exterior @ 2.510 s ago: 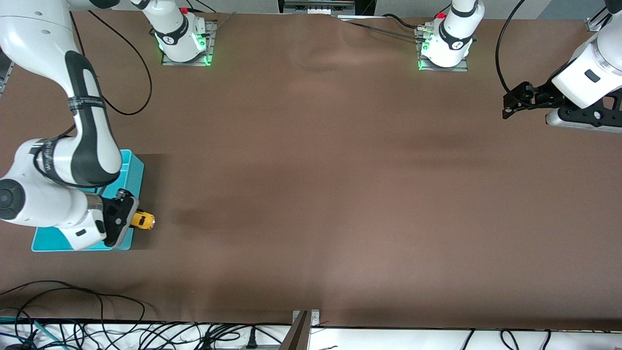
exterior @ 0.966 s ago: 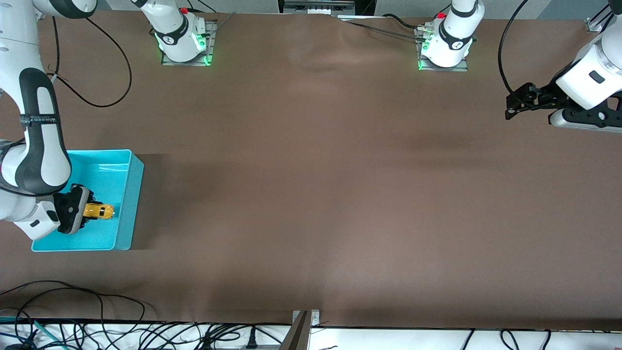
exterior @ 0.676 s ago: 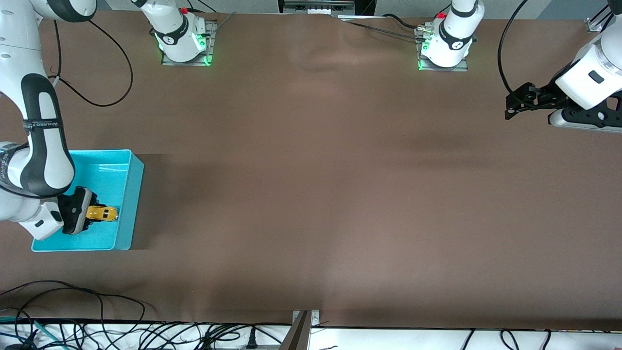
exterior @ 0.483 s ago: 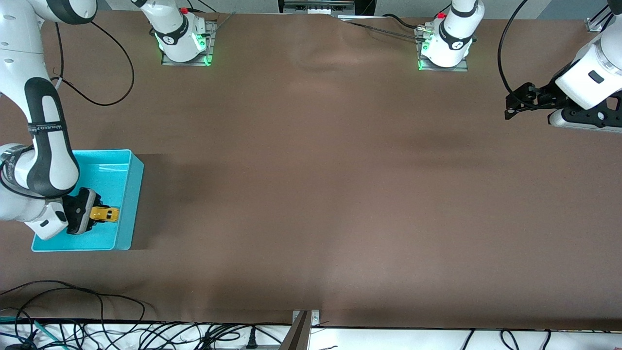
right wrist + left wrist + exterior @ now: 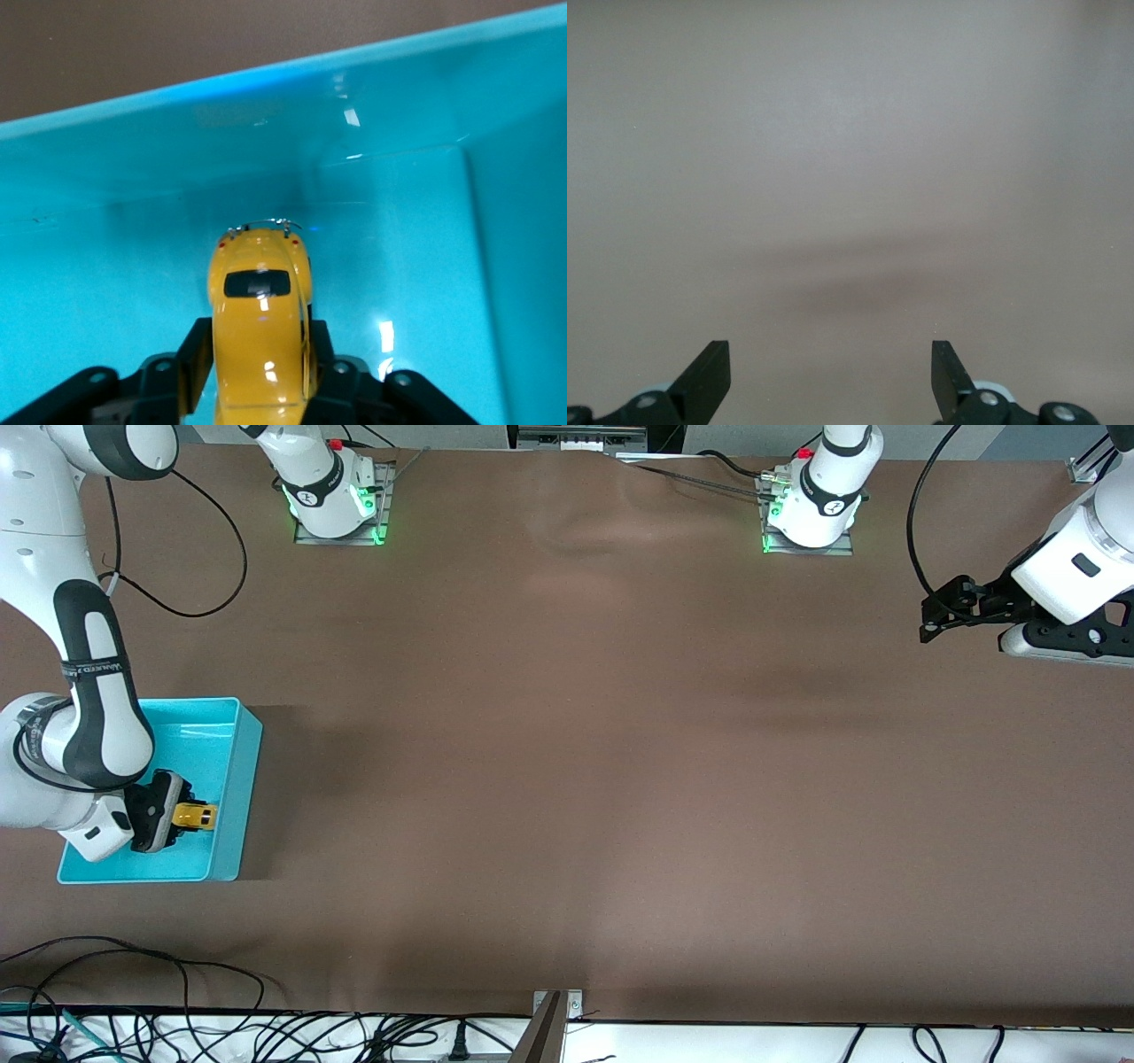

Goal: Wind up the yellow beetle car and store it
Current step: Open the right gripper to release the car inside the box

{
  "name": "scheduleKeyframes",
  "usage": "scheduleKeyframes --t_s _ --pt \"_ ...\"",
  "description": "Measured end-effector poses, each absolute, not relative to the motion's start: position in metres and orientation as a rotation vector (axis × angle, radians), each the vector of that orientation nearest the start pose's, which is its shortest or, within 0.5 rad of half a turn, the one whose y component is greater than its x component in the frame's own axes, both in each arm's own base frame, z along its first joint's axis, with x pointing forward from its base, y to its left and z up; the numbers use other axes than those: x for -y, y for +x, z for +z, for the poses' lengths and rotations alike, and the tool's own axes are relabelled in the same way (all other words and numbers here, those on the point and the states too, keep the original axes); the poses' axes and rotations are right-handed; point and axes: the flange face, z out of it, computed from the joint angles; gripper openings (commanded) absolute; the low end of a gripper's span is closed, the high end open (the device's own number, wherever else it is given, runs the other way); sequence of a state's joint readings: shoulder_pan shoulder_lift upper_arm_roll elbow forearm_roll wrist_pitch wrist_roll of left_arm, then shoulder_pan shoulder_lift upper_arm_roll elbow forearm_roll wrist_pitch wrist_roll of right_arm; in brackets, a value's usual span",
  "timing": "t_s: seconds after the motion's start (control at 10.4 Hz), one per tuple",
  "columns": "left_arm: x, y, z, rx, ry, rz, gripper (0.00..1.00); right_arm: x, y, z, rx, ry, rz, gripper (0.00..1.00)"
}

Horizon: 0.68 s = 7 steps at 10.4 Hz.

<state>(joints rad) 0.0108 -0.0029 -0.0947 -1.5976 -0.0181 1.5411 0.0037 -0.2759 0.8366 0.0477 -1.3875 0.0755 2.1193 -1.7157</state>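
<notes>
Turquoise plastic fills most of the right wrist view — the walls and floor of the bin (image 5: 399, 177), with the yellow beetle car (image 5: 260, 332) sitting between the two black fingers (image 5: 190, 363) of the right gripper (image 5: 259, 367). The fingers flank the car's sides closely; whether they press on it or stand just off it cannot be told. The car's dark window faces up and its rounded end points toward the bin wall.

From the front view, the bin (image 5: 232, 717) stands at the right arm's end of the table (image 5: 576, 779), well toward the front camera. The right gripper (image 5: 182, 819) reaches down into it, and the car (image 5: 196, 816) shows as a small yellow shape inside the bin, close to the wall that faces the middle of the table. Whether the wheels rest on the bin floor cannot be told.

The left arm waits at its own end of the table — its gripper (image 5: 930, 615) hangs over bare brown surface. In the left wrist view its two dark fingertips (image 5: 709, 372) stand wide apart with nothing between them, only the table (image 5: 850, 177) below.

Black cables (image 5: 133, 965) lie along the table's near edge.
</notes>
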Motion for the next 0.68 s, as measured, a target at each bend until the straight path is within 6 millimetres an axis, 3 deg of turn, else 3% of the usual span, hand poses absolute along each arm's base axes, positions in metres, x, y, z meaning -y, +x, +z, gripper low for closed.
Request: scheduleKeyframes --t_s 0.39,0.68 --pt "0.049 0.547 0.611 -0.14 -3.153 0.086 1.0 0.161 0.708 0.213 2.023 -2.244 -0.073 1.0" --pt "0.049 0.547 0.611 -0.14 -3.153 0.086 1.0 0.159 0.714 0.263 1.95 -2.322 -0.105 1.0"
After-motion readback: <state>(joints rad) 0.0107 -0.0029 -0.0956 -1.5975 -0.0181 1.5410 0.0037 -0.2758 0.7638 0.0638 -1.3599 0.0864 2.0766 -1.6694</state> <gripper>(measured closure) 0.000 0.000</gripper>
